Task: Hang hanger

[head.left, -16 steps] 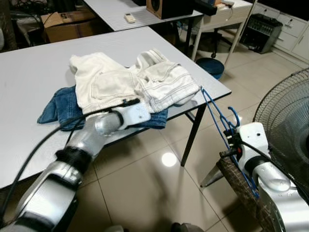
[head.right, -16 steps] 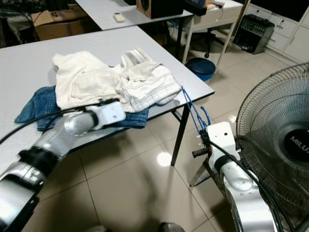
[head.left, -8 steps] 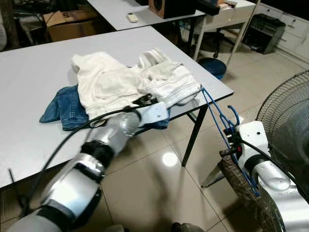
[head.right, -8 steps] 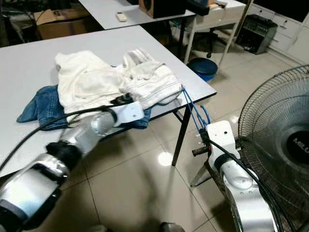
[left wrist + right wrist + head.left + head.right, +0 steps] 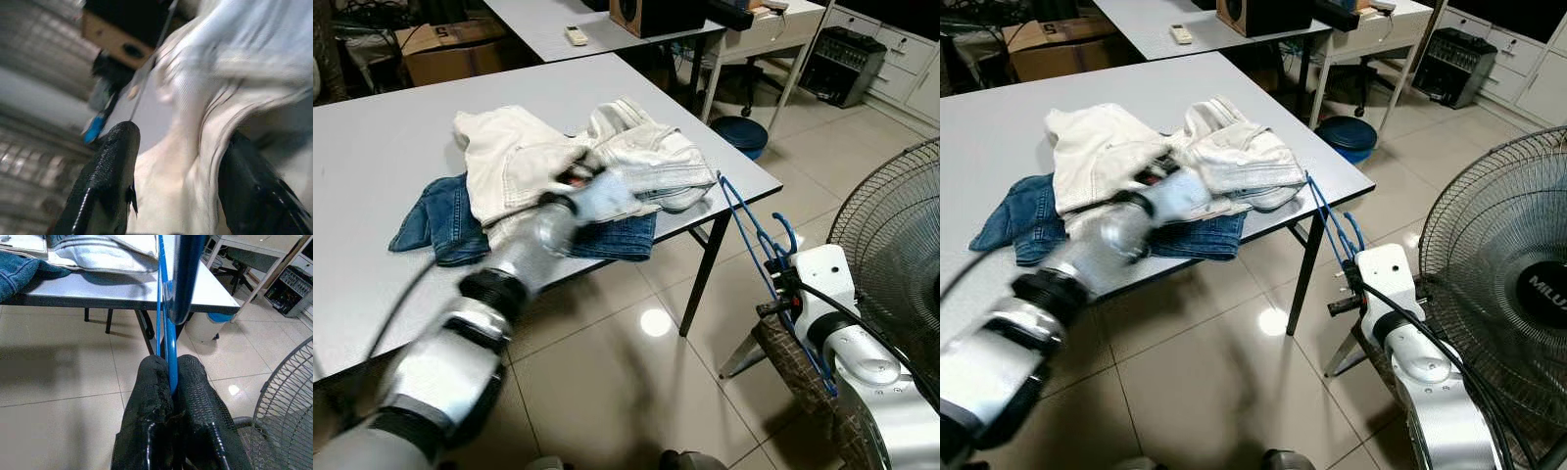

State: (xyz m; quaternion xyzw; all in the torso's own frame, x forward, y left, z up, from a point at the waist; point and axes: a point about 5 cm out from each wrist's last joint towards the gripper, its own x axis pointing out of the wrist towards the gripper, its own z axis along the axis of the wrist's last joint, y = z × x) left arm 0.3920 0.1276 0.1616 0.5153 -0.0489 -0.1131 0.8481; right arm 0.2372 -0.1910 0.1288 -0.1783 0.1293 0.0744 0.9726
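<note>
**Hanger gripped low on the right while the left tool works into the white garment**

The right tool [image 5: 170, 382] has its two black fingers pressed tight together on the thin blue hanger [image 5: 756, 235], which it holds off the near right corner of the bench [image 5: 372, 157], over the tiled floor [image 5: 617, 372]. The hanger rises from the grip toward the bench edge, its upper end just beside the corner. Held out there, with its far end at the edge of the white garment, it is probably being kept ready until a garment can be brought to it.

The left tool [image 5: 171, 161] is at the pile of clothes in the middle of the bench. Its fingers stand apart, one on each side of a fold of the white garment [image 5: 529, 157], with the cloth running between them; they have not closed on it, and the wrist picture is blurred. The spread looks set to take a thick pinch of fabric.

The white garment lies heaped on top of blue jeans [image 5: 435, 220], which stick out to the left and near side. A standing fan [image 5: 1498, 264] is at the far right, close to the right arm, so any swing of the hanger needs care there.
</note>
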